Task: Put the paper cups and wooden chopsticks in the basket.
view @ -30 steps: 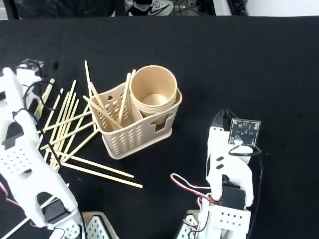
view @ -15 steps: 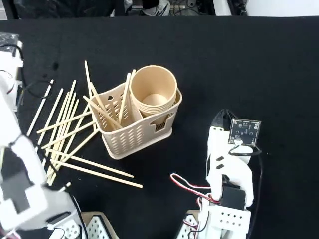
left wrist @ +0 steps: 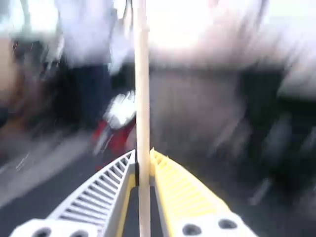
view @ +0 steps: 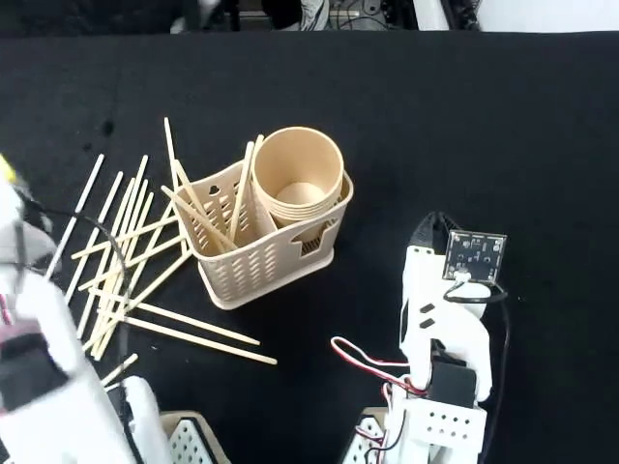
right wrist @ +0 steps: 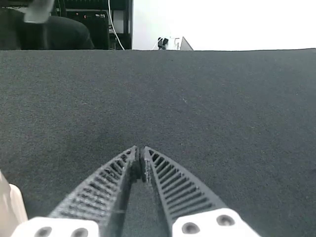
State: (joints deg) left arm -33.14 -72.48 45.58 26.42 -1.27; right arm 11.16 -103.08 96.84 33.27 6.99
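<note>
The left jaws grip one chopstick [left wrist: 142, 74] at the left of the tabletop [view: 435, 116]; the right jaws are closed, empty. Next, I think, it must go over the basket [view: 261, 266], beside the cups [view: 300, 188], then release.

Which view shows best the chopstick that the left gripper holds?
The left wrist view: the chopstick stands clamped between the left gripper's fingers. In the high view it cannot be made out at the left arm; the right wrist view looks over the table.

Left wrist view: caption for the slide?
Left end effector shut on one wooden chopstick that runs lengthwise through it.
</note>
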